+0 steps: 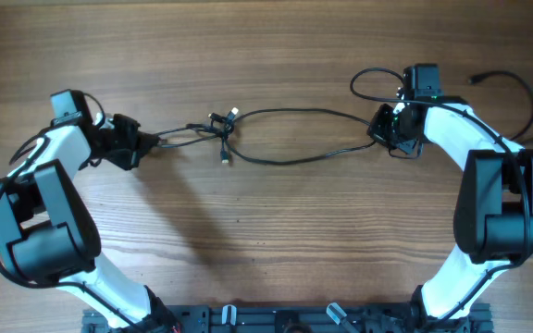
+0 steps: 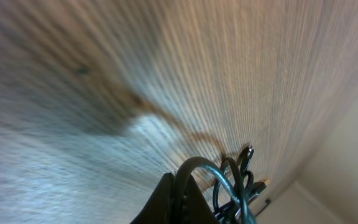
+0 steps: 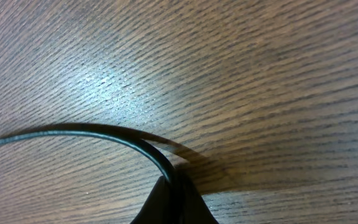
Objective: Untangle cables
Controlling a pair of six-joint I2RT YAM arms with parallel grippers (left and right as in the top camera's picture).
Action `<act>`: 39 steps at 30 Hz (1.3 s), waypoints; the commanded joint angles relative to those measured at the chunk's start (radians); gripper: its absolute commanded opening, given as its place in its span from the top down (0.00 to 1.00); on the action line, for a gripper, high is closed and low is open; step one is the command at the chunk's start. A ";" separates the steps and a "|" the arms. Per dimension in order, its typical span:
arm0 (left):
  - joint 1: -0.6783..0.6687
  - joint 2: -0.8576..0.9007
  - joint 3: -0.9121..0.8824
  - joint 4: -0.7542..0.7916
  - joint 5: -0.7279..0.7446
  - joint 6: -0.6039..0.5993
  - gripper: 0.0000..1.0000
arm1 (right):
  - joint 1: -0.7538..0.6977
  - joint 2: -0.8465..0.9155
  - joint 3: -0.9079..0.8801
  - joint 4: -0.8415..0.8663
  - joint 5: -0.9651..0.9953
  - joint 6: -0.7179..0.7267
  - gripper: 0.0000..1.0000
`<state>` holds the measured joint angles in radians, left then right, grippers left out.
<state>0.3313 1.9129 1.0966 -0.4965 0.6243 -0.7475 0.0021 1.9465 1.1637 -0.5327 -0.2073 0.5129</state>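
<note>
Across far table (image 1: 276, 46), cables (image 1: 290, 111) span left claw (image 1: 151, 141), right claw (image 1: 378, 130); nearside open

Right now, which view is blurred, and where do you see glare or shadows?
Overhead: sharp and evenly lit, with a soft arm shadow on the table beside the left arm. Left wrist: the wood is streaked with blur and has a pale bright patch; only the cables near the bottom edge look fairly clear. Right wrist: sharp grain, glare at upper left, a cable casting a dark shadow to its right.
</note>
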 commanded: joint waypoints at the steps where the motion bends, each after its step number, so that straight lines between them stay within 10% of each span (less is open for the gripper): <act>1: -0.021 -0.018 -0.006 0.013 -0.078 -0.016 0.96 | -0.022 0.077 -0.058 -0.051 0.128 -0.031 0.96; 19: 0.192 -0.018 -0.055 -0.042 -0.121 -0.103 0.96 | -0.211 0.077 -0.060 -0.100 0.333 0.142 0.96; 26: 0.105 -0.018 -0.055 0.008 -0.120 -0.102 0.96 | -0.158 0.077 -0.060 -0.043 -0.169 -0.164 0.28; 39: -0.105 -0.018 -0.055 0.158 0.045 0.011 0.87 | 0.048 -0.073 0.108 -0.211 -0.255 -0.225 0.25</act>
<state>0.2554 1.9129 1.0336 -0.3462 0.6231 -0.7837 -0.0235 1.9366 1.2335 -0.7834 -0.4198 0.3138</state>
